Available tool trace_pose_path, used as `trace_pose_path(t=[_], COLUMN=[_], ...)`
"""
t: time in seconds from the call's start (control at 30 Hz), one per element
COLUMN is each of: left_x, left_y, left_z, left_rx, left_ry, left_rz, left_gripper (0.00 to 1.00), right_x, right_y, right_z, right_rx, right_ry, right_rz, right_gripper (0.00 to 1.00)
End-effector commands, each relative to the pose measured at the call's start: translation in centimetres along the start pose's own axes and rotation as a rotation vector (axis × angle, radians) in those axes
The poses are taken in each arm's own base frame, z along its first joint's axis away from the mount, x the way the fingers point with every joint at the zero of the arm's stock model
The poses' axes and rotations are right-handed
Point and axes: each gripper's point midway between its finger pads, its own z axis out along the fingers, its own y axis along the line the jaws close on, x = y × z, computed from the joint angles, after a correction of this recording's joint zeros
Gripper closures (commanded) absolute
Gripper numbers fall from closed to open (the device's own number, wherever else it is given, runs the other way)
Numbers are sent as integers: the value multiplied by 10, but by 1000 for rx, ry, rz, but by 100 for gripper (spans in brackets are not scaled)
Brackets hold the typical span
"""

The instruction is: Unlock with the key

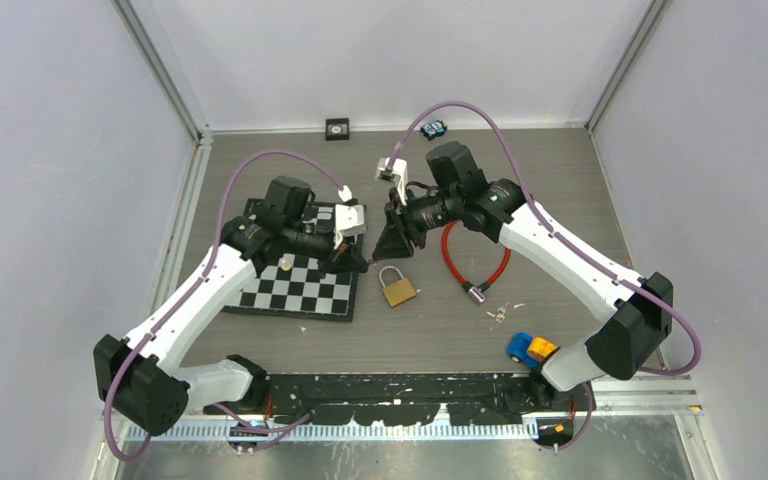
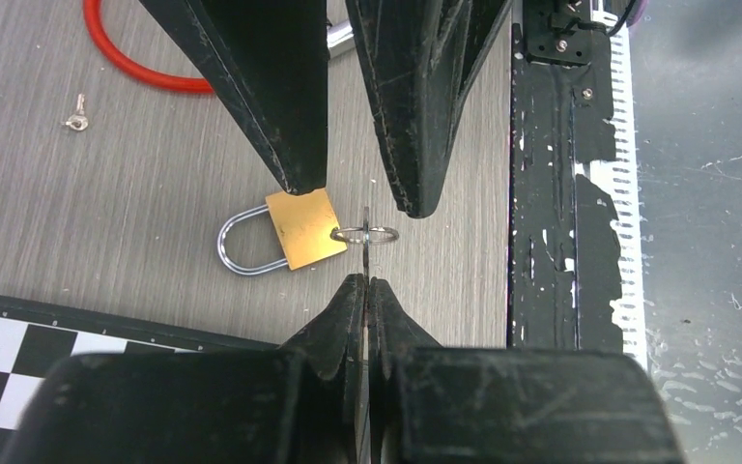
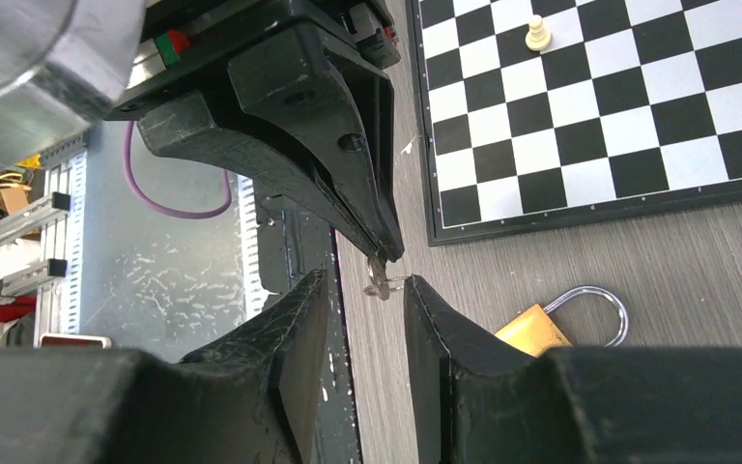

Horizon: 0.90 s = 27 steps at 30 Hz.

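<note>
The left gripper [image 2: 365, 282] has its jaws pressed together on one key [image 2: 365, 253], held edge-on with a single key ring [image 2: 375, 233] hanging from it. The right gripper [image 2: 359, 198] faces it tip to tip with its jaws apart; in the right wrist view the key hangs in the gap between its two fingers [image 3: 295, 358], gripped by neither. One brass padlock [image 2: 299, 228] lies flat on the counter [image 1: 560, 180] just beside both grippers' tips, with its shackle pointing toward the key. The ring does not touch its body. One red cable lock [image 1: 475, 268] lies behind the right gripper, and a small cluster of loose keys [image 1: 498, 313] near it is too small to count. Under the left gripper is one chessboard [image 1: 300, 285] carrying one white pawn [image 3: 538, 34]. One toy car [image 1: 532, 349] sits by the right arm's base.
</note>
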Motion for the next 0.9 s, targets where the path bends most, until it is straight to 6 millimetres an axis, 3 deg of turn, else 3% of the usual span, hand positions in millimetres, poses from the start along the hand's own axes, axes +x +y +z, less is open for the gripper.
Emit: trace_pose_path(t=[0.0,0.87], left_x=[-12,-11], left_y=[-7,-7], left_z=[-3,-2], left_rx=[10,0], left_ry=[-47,-57], left_rz=[29,23], left_gripper=[100,100], right_x=[-2,13], right_y=[3,-5], right_z=[4,22], right_rx=[9,61], right_ry=[7,71], right_rz=[-50,-79], right_gripper=[61,72])
